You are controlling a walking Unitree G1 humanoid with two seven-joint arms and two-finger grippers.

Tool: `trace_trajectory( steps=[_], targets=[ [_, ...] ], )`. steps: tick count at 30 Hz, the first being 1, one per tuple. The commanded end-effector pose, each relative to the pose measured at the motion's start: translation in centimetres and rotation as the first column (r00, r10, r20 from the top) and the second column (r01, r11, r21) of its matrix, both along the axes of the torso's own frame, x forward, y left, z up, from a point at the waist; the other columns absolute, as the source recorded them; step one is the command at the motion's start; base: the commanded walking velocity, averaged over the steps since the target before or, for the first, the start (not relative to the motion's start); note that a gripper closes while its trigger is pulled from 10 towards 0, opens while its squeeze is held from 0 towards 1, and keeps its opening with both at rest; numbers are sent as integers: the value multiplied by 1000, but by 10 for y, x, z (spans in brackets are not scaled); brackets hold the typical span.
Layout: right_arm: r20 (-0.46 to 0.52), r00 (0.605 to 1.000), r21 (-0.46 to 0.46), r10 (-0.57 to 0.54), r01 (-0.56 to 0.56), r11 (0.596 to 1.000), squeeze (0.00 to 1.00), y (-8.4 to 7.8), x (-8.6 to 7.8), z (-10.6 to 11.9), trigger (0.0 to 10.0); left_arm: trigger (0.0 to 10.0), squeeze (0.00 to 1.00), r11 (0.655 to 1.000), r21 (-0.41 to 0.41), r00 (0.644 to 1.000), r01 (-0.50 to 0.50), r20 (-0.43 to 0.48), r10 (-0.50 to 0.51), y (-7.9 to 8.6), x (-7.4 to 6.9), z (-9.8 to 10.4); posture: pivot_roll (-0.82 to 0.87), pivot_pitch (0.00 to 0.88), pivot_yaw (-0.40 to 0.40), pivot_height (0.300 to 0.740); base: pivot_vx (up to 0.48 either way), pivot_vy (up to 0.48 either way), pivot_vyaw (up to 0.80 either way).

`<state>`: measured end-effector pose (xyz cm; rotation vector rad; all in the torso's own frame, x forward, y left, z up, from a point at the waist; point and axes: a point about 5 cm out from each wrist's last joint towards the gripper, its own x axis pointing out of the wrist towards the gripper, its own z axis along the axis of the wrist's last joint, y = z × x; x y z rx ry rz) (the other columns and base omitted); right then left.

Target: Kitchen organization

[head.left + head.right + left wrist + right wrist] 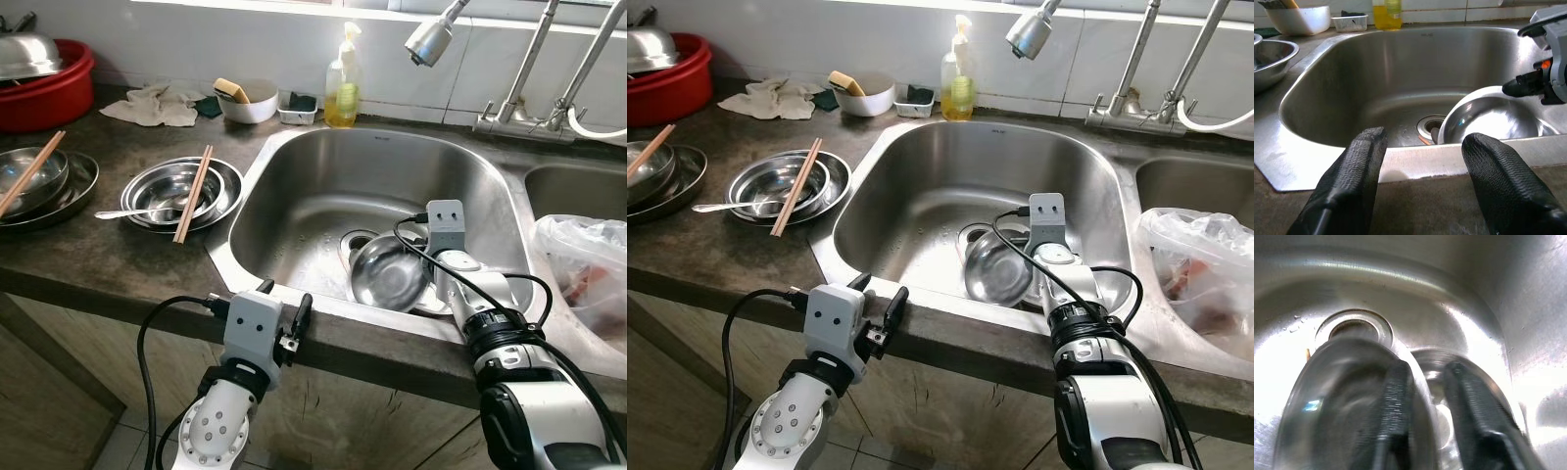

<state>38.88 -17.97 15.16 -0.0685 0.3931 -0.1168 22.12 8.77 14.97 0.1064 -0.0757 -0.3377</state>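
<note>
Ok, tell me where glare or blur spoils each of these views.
Right wrist view: the steel bowl is smeared with blur, and glare whitens the sink wall. Left wrist view: the left gripper is soft and out of focus up close; the sink behind is sharp. Head views: mostly sharp, with mild highlights on the sink basin.

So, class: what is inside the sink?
A steel bowl leans tilted beside the drain, with the right gripper open around its rim. The bowl hides the sink floor beneath it.
</note>
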Motion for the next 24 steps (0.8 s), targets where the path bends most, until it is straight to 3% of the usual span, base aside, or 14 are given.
trace_trajectory(
  steps=[1, 7, 8, 9, 10, 15, 19, 24],
  targets=[
    [30, 1000, 11, -7, 7, 1000, 1000, 0, 3, 10, 10000, 10000, 0, 1000, 6, 1000, 6, -1, -6, -1, -1, 2, 106, 143, -42, 740, 0, 0, 0],
    [126, 992, 14, -25, 23, 1000, 1000, -3, 2, 24, 10000, 10000, 0, 1000, 4, 1000, 7, 3, -7, -2, 3, 2, 103, 120, -41, 740, 0, 0, 0],
    [178, 984, 11, -27, 25, 1000, 561, -4, 0, 31, 10000, 10000, 0, 1000, 5, 1000, 6, 5, -6, -2, 4, 2, 101, 112, -41, 740, 0, 0, 0],
    [210, 977, 7, -27, 26, 1000, 561, -4, -1, 36, 10000, 10000, 0, 1000, 6, 1000, 6, 6, -6, -2, 5, 2, 100, 109, -42, 740, 0, 0, 0],
    [266, 964, 4, -26, 25, 1000, 0, -4, -4, 42, 10000, 10000, 0, 1000, 7, 1000, 6, 6, -6, -2, 6, 2, 98, 99, -40, 740, 0, 0, 0],
    [480, 877, 30, 21, -40, 999, 0, 10, -31, 66, 10000, 10000, 0, 1000, 9, 1000, 2, 8, -2, -3, 9, 0, 92, 68, -44, 740, 0, 0, 0],
    [545, 836, 18, 67, -91, 996, 0, 19, -50, 71, 10000, 10000, 0, 1000, 10, 1000, 0, 10, 0, -3, 10, -1, 86, 53, -42, 740, 0, 0, 0],
    [623, 768, -2, 149, -189, 982, 0, 32, -95, 68, 10000, 10000, 0, 1000, 3, 1000, 15, 12, -15, -6, 12, -3, 63, 22, -31, 740, 0, 0, 0]
  ],
)
